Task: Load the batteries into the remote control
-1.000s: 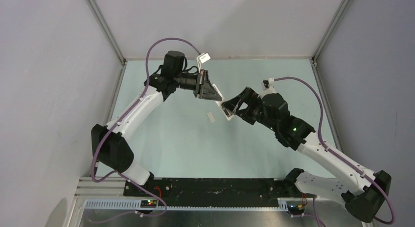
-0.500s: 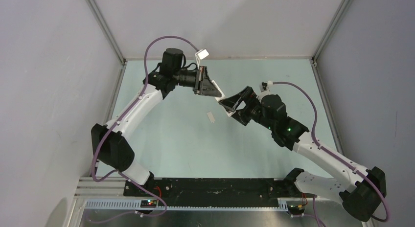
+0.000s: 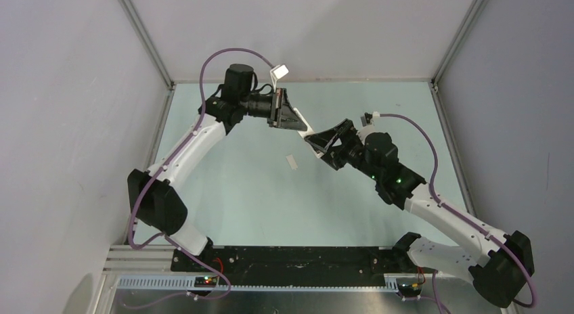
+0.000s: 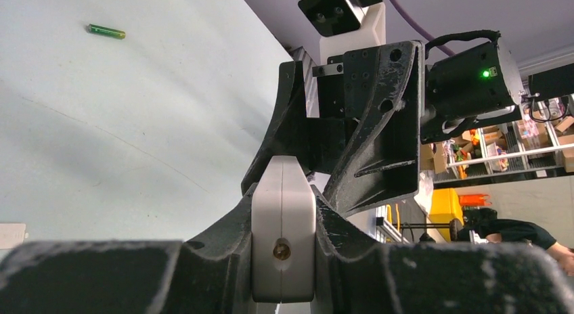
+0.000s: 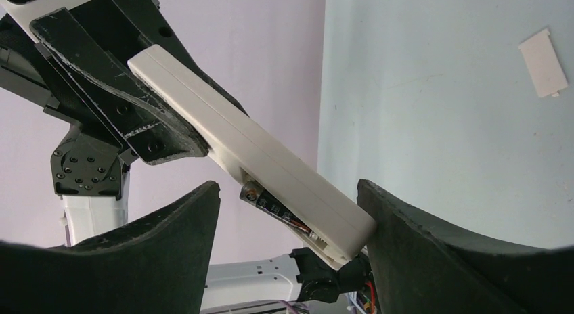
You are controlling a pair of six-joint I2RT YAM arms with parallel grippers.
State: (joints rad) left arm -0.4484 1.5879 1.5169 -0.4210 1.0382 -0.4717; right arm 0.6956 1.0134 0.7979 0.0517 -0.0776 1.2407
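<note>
Remote control (image 5: 257, 151) pinched in left gripper (image 4: 283, 199) — right gripper (image 5: 288, 192), jaws spread, has narrowed around its end — likely steadying it

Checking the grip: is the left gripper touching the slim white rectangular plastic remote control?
Touching. Left wrist view: the left gripper clamps the remote control on both sides.

A pale green tabletop (image 3: 230, 192) lies evenly lit between plain grey-lilac walls (image 3: 68, 124) joined by aluminium corner posts (image 3: 143, 36). The left wrist view shows cluttered shelves (image 4: 514, 135) beyond.
</note>
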